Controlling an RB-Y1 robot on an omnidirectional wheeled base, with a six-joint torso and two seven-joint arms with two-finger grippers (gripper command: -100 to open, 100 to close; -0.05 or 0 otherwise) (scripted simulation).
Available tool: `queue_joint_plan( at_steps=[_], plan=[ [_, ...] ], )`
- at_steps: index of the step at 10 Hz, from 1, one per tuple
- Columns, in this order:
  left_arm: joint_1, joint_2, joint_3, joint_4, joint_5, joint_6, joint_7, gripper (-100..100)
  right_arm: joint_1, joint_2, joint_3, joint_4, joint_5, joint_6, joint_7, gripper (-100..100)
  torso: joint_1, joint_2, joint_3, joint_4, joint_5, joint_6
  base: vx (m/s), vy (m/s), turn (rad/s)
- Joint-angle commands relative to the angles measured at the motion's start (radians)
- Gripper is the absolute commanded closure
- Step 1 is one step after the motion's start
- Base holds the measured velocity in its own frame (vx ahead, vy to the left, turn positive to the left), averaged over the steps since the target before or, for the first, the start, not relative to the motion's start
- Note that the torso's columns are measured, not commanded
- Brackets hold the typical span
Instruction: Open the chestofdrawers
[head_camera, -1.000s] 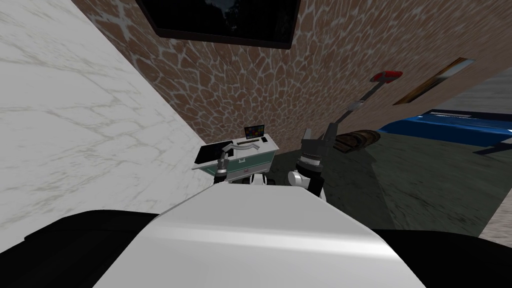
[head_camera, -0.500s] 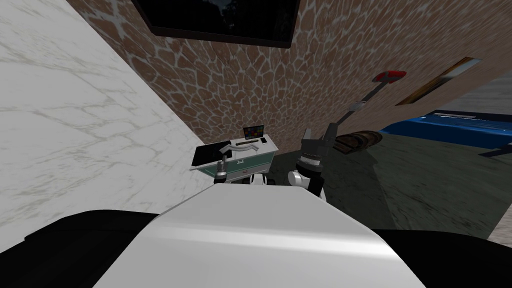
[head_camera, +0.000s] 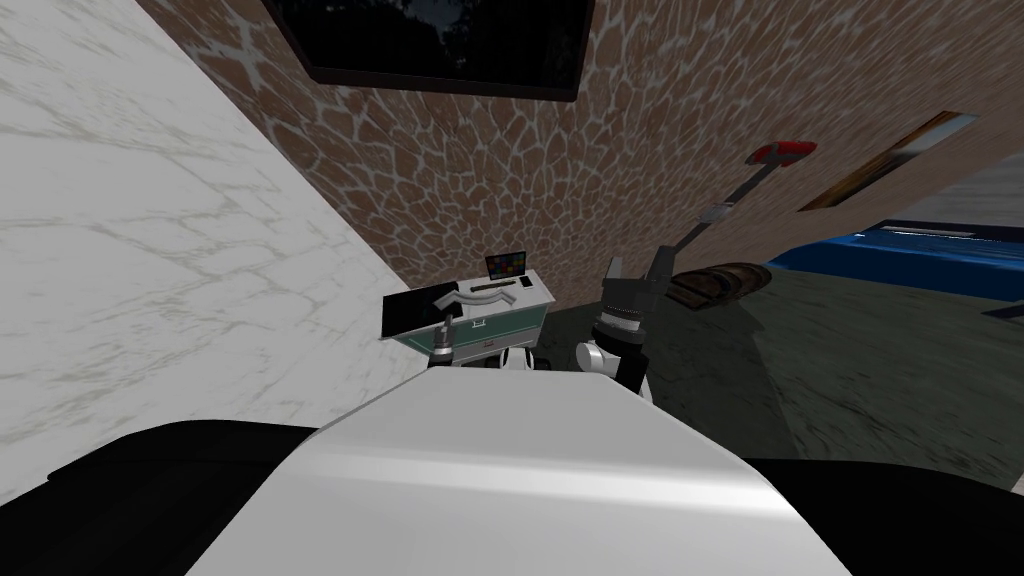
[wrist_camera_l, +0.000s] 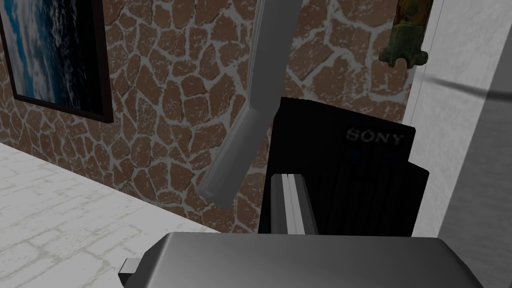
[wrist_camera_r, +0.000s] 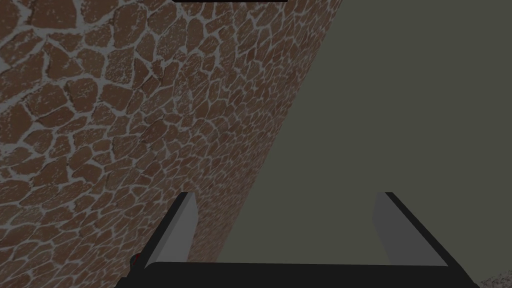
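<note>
One hazard is looming: the left gripper (wrist_camera_l: 291, 177), fingers together, is hovering over the corner chest of drawers (head_camera: 515, 322) beside a black box (wrist_camera_l: 350, 180) it could knock. The right gripper (head_camera: 633, 268) is hanging open.

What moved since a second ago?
Mostly my own camera: the whole view rolled slightly. The black box on the chest of drawers seems to have edged left, close to my left gripper. My right gripper stayed raised and open, and the chest looks unchanged.
</note>
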Motion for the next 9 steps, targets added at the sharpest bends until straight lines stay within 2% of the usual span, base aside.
queue_joint_plan(
  at_steps=[1,2,3,4,6,9],
  plan=[
    [-0.007,-0.005,-0.007,0.068,-0.001,-0.017,0.003,-100,0.000,0.000,0.000,0.000,0.000,0.000,0.000,0,0.000,-0.002,-0.001,0.000,0.000,-0.001,0.025,-0.039,0.032],
    [-0.007,-0.005,-0.007,0.068,-0.001,-0.017,0.003,-100,0.000,0.000,0.000,0.000,0.000,0.000,0.000,0,0.001,-0.004,-0.002,-0.001,0.001,0.001,0.004,-0.019,0.009],
    [-0.010,-0.008,-0.003,0.105,0.002,-0.046,0.005,-100,0.000,0.000,0.000,0.000,0.000,0.000,0.000,0,0.003,-0.004,-0.002,0.000,0.001,0.001,0.012,-0.033,0.018],
    [-0.010,-0.008,-0.003,0.114,0.002,-0.046,0.005,-100,0.000,0.000,0.000,0.000,0.000,0.000,0.000,0,0.003,-0.006,-0.003,-0.001,0.002,0.001,0.024,-0.045,0.015],
    [-0.017,-0.017,0.003,0.185,0.008,-0.100,0.009,-100,0.000,0.000,0.000,0.000,0.000,0.000,0.000,0,0.006,-0.010,-0.004,-0.003,0.003,0.001,0.038,-0.055,0.028],
    [-0.017,-0.017,0.003,0.203,0.008,-0.100,0.009,-100,0.000,0.000,0.000,0.000,0.000,0.000,0.000,0,0.009,-0.012,-0.004,-0.007,0.010,0.005,0.020,-0.018,0.012]
  ],
)
